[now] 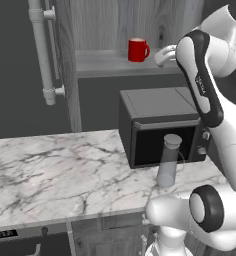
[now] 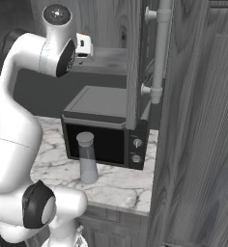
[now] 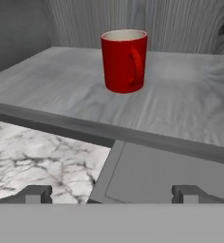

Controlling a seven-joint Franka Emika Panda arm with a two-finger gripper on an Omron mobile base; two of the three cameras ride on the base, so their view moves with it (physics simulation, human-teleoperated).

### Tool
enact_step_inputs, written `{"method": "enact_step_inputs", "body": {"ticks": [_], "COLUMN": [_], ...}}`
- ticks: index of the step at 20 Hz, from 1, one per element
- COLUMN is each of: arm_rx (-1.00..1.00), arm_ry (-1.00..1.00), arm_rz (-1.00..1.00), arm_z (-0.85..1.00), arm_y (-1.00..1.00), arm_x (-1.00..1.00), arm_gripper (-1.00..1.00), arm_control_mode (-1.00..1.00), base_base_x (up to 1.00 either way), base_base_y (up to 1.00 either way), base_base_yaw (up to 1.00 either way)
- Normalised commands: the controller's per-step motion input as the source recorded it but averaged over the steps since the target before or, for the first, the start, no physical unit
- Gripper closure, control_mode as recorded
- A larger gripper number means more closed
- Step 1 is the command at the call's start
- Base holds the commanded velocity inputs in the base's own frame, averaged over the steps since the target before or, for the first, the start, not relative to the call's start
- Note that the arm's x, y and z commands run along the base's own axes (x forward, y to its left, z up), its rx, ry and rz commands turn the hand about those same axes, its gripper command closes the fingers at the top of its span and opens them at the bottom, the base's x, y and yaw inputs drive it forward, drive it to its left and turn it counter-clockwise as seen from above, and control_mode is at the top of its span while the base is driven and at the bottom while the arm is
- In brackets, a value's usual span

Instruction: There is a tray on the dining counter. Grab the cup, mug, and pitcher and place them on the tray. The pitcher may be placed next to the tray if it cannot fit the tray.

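The mug [image 1: 138,50], glossy red with a pale inside, stands upright on a grey wooden shelf [image 1: 105,64] above the microwave. In the hand view the mug [image 3: 124,60] sits straight ahead with its handle turned to the right. My gripper [image 3: 112,193] is open and empty, a short way in front of the mug at shelf height, over the microwave top. From the left base view the gripper [image 1: 159,57] hangs just right of the mug. The pitcher [image 1: 169,161], tall, pale and translucent, stands on the marble worktop in front of the microwave door. The tray, cup and dining counter are out of view.
A dark microwave [image 1: 160,125] sits under the shelf on the marble worktop [image 1: 55,170]. Wooden walls close the shelf at the back and left. A white door handle runs down the left. A tall wooden panel [image 2: 193,144] stands to the right of the microwave [image 2: 106,130].
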Motion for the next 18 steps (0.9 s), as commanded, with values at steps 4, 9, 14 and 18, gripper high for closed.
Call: {"method": "enact_step_inputs", "body": {"ticks": [4, 9, 14, 18], "arm_rx": [0.01, 0.0, 0.0, 0.0], "arm_ry": [0.0, 0.0, 0.0, -0.01], "arm_rz": [0.0, 0.01, 0.01, 0.01], "arm_z": [0.0, 0.0, 0.0, 0.0], "arm_y": [0.0, 0.0, 0.0, 0.0], "arm_x": [0.38, 0.32, 0.31, 0.34], "arm_gripper": [-1.0, -1.0, -1.0, -1.0], "arm_control_mode": [-1.0, -1.0, -1.0, -1.0], "base_base_x": [0.0, 0.0, 0.0, 0.0], "base_base_y": [0.0, 0.0, 0.0, 0.0], "base_base_yaw": [0.0, 0.0, 0.0, 0.0]}}
